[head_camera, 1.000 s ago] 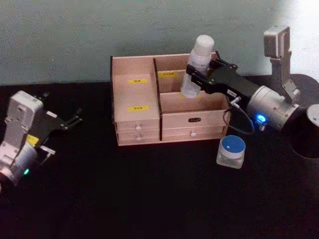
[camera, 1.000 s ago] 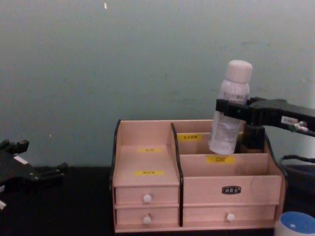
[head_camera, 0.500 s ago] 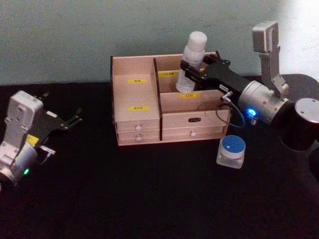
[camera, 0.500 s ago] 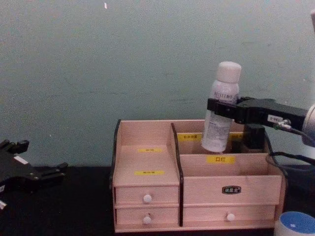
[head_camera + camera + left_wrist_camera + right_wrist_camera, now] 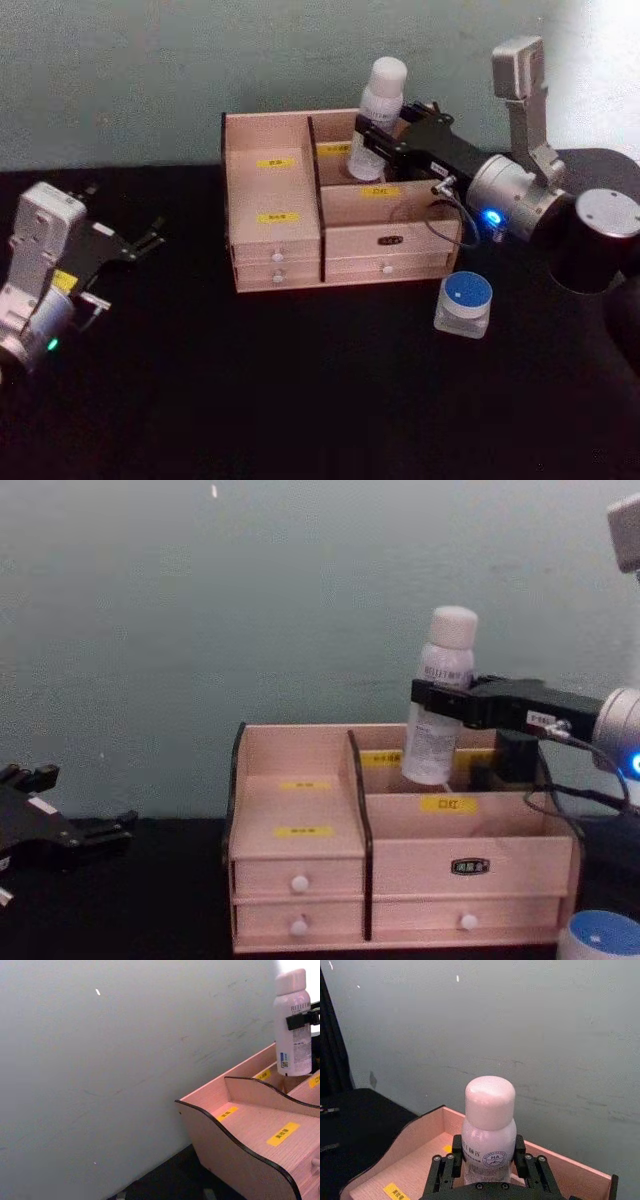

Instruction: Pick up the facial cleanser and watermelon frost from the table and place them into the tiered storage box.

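Observation:
The facial cleanser (image 5: 376, 112), a white bottle with a rounded cap, is held slightly tilted by my right gripper (image 5: 368, 146), which is shut on its middle. The bottle (image 5: 438, 712) has its base just above the rear right compartment of the tiered storage box (image 5: 275, 250), a pale wood organiser with yellow labels and white-knobbed drawers (image 5: 299, 884). In the right wrist view the fingers (image 5: 451, 1165) clamp the bottle (image 5: 489, 1125) from both sides. The watermelon frost (image 5: 464, 302), a small jar with a blue lid, stands on the table in front of the box's right corner. My left gripper (image 5: 122, 212) rests open at the far left.
The black table (image 5: 300, 400) runs from the box to the near edge. A teal wall (image 5: 250, 600) stands close behind the box. My right arm's dark round joint (image 5: 600, 240) and a looping cable (image 5: 450, 235) sit to the right of the box, above the jar.
My right gripper has carried the bottle a little leftward, above the rear right compartment. The left arm has stayed put.

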Motion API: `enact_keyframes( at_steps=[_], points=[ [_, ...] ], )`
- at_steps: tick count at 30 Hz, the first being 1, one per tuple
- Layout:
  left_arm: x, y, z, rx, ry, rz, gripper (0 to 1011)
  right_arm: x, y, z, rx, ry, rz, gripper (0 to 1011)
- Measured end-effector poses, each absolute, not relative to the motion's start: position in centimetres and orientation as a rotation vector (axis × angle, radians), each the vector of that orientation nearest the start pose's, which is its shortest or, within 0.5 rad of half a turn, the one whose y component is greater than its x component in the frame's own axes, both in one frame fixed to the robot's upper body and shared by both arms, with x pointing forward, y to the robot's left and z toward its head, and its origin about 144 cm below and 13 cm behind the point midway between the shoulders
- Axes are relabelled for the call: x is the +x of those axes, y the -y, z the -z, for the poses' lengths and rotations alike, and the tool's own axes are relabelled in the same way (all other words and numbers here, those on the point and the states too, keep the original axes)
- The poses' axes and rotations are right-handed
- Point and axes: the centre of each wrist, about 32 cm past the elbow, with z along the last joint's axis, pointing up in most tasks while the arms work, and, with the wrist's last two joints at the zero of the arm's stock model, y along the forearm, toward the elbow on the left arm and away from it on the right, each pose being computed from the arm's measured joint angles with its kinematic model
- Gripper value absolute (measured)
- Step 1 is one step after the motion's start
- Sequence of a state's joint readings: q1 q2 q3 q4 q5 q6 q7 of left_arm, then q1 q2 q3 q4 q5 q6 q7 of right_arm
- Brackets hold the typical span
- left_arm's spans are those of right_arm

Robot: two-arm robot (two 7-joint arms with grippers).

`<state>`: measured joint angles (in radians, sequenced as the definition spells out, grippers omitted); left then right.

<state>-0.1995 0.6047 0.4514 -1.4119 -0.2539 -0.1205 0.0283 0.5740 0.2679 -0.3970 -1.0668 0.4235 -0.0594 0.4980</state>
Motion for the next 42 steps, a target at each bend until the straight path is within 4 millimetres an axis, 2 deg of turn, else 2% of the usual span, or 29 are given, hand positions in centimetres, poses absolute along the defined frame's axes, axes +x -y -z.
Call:
enact_keyframes(
  at_steps=[20, 42],
  points=[
    [48.9, -31.0, -114.0, 0.304, 0.285, -1.248, 1001, 61.8, 23.3, -118.7, -0.008, 0.016, 0.877, 595],
    [48.9, -31.0, -114.0, 0.304, 0.285, -1.248, 1001, 62.5, 22.8, -118.0, -0.053, 0.009, 0.881, 595]
  ],
)
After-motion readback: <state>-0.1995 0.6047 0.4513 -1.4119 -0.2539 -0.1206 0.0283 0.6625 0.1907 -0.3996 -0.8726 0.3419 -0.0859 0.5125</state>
